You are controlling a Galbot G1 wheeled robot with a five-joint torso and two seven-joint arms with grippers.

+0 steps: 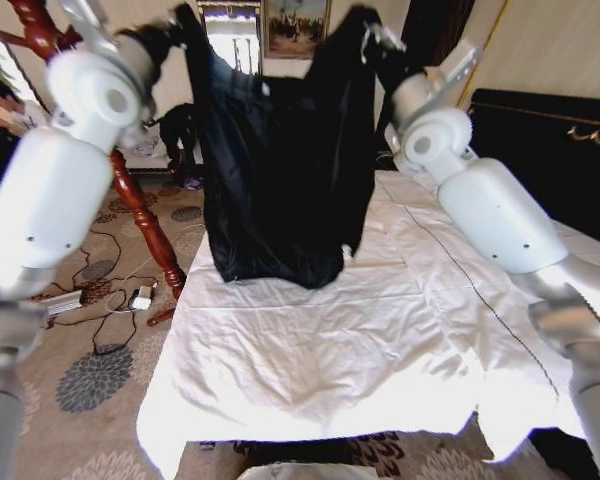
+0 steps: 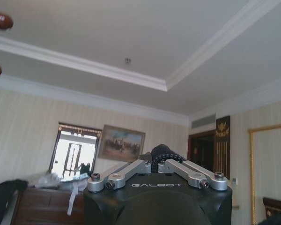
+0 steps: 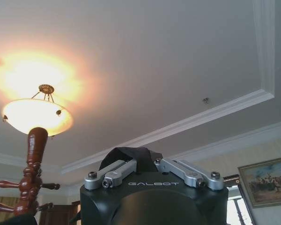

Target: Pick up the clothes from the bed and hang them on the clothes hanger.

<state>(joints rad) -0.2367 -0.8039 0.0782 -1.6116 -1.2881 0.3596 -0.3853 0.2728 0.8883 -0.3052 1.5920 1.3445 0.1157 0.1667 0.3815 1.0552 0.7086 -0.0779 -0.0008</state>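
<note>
White bed (image 1: pixel 330 350) below; left pincer (image 1: pixel 180 25) and right pincer (image 1: pixel 375 35) clamped on coat (image 1: pixel 280 170), hanging between them

Coat (image 1: pixel 280 160) pinched between both sets of jaws is plain black, slight sheen. Bed (image 1: pixel 320 360) under it is all white, with a black headboard (image 1: pixel 550 150) trimmed in gold. Reddish-brown wooden stand (image 1: pixel 140 210), beige carpet (image 1: pixel 90 380) with grey flower blobs.

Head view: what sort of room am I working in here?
Probably a bedroom, maybe a hotel's: a wide bed with white bedding, a dark headboard with gold trim, patterned carpet, and a framed painting on the far wall.
</note>
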